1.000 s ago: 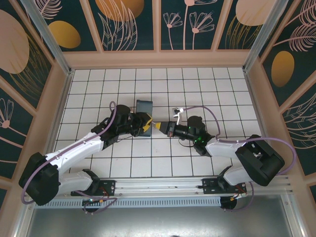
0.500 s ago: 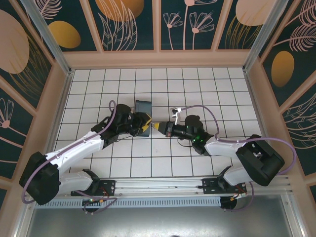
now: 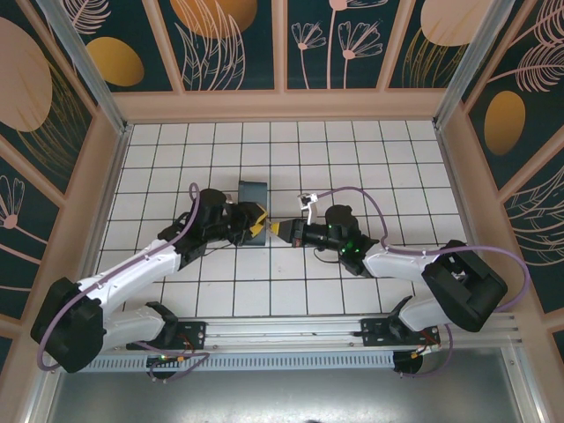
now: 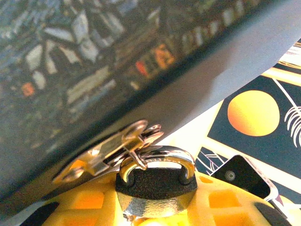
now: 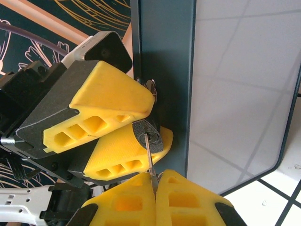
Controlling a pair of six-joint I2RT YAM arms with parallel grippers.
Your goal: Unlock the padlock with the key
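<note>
- The left arm stretches from the near left corner of the tiled table (image 3: 176, 159) low and slanting towards its middle, wrist level.
- The left gripper (image 3: 253, 222) sits just in front of the dark grey box (image 3: 256, 189). Its yellow fingers (image 5: 113, 99) are clamped on the padlock (image 4: 155, 183).
- The padlock's dark body is pinched between those fingers. Its silvery shackle (image 4: 157, 155) stands up at the box's metal hasp (image 4: 101, 157), against the box wall.
- The key (image 5: 149, 162) runs as a thin grey blade from the right fingertips up to the padlock's end face (image 5: 147, 133).
- The right gripper (image 3: 282, 231) is closed tight on the key, its yellow pads pressed together, nose to nose with the left gripper.
- The right arm reaches from the near right corner, forearm lying low and pointing left.
</note>
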